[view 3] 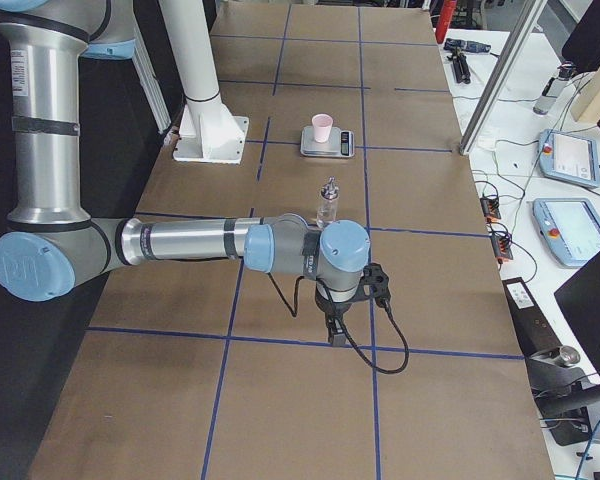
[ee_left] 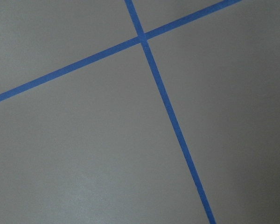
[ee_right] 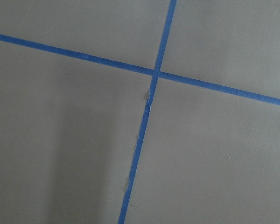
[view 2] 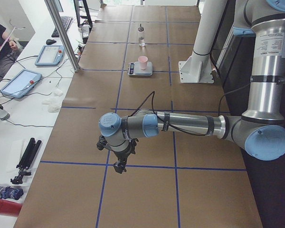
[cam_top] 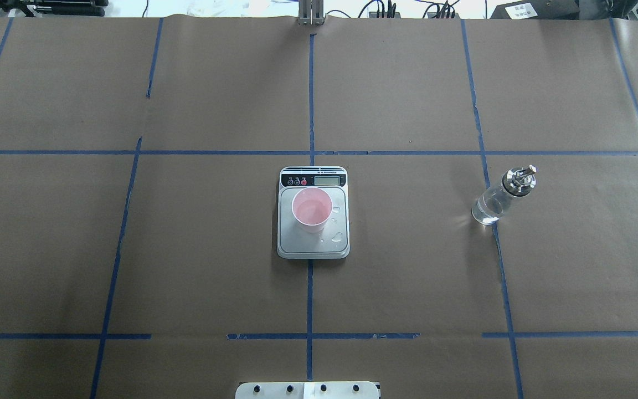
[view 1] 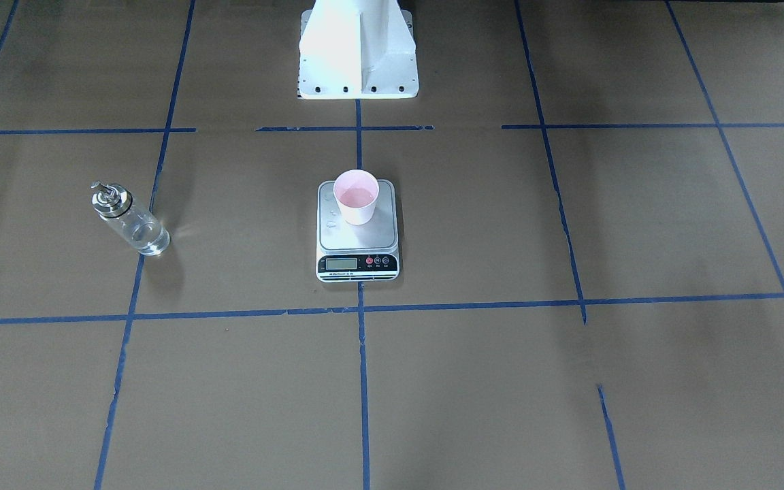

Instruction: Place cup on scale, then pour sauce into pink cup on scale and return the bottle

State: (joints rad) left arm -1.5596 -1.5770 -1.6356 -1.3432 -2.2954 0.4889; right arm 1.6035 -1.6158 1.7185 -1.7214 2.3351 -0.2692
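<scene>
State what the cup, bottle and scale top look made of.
Cup: likely paper, matte pale pink, no gloss.
Bottle: clear glass or hard plastic, see-through body; cap mirror-shiny, probably metal.
Scale: top looks like brushed steel, dull grey sheen.

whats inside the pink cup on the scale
The cup stands open-topped on the scale. Its pink inside shows what looks like a pool of clear liquid at the bottom. How deep it is cannot be told.
</scene>
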